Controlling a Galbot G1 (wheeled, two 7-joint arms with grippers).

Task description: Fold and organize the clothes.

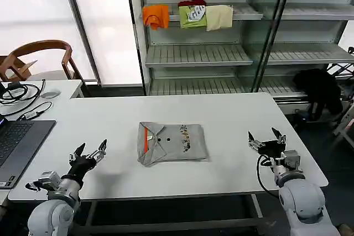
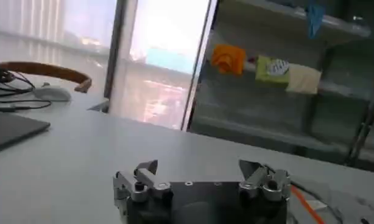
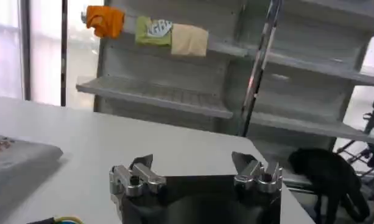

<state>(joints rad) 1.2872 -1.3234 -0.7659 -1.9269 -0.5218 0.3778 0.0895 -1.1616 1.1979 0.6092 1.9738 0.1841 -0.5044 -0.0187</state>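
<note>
A white desk carries a folded grey T-shirt near its middle, flat, with an orange strip at the neck and a small print on the chest. At the desk's left edge lie a laptop, black cables and a mouse. Behind the desk, a shelf holds orange, green and cream folded garments side by side.
</note>
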